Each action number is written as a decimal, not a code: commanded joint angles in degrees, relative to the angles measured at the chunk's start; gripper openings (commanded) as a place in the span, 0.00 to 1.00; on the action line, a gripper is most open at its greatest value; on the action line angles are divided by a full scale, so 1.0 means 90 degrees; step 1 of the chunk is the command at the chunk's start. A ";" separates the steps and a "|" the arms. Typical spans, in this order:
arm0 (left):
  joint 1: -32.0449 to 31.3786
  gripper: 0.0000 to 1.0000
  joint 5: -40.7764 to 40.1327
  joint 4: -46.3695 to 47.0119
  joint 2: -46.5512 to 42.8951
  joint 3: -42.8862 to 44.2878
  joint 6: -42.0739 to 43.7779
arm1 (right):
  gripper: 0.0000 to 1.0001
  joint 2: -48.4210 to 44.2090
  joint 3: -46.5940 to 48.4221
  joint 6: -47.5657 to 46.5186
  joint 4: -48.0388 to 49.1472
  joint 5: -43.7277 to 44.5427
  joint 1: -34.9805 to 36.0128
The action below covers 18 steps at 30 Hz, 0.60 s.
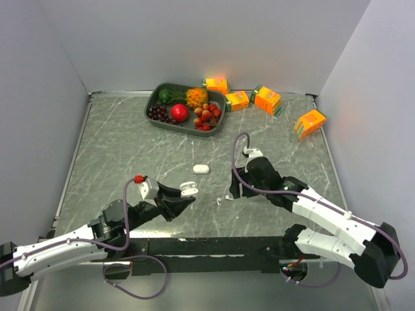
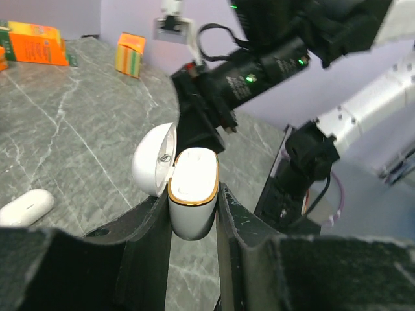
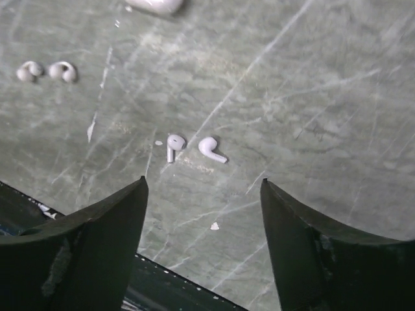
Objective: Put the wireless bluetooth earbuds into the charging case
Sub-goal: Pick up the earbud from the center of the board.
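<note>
My left gripper (image 2: 192, 208) is shut on an open white charging case (image 2: 192, 191) with a gold rim, held above the table; its lid (image 2: 152, 159) is swung back to the left. From above, that case (image 1: 189, 188) sits at the left gripper's (image 1: 183, 196) tip. My right gripper (image 3: 202, 184) hangs open over the table with nothing between its fingers. Just beyond it lie two stemmed white earbuds (image 3: 174, 146) (image 3: 211, 148), side by side. Two rounded bean-like earbuds (image 3: 27, 70) (image 3: 63, 71) lie further off to the left.
A second, closed white case (image 1: 201, 168) lies mid-table. At the back stands a dark tray (image 1: 153, 102) of fruit, with several orange cartons (image 1: 266, 99) to its right. The black base rail (image 1: 214, 246) runs along the near edge.
</note>
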 commanded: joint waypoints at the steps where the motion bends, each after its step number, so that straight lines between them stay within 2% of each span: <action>1: -0.0633 0.01 -0.0500 0.0303 -0.0082 -0.0071 0.0833 | 0.71 0.0378 -0.0120 0.0392 0.0192 0.0002 0.0046; 2: -0.0712 0.01 -0.0549 0.0235 -0.0053 -0.0052 0.0902 | 0.67 0.0477 -0.0110 0.0363 0.0202 -0.0018 0.0046; 5: -0.0927 0.01 -0.0657 -0.0068 0.0064 0.0075 0.1049 | 0.63 0.0858 0.0046 0.0188 0.0182 0.0011 0.0153; 12: -0.1210 0.01 -0.0726 -0.0147 -0.0004 -0.0012 0.0825 | 0.65 0.1863 0.0583 -0.0349 -0.0120 0.0294 0.0544; 18: -0.1328 0.01 -0.0823 -0.0371 -0.0307 -0.0033 0.0796 | 0.63 0.2234 0.0749 -0.0574 0.0055 0.0333 0.0603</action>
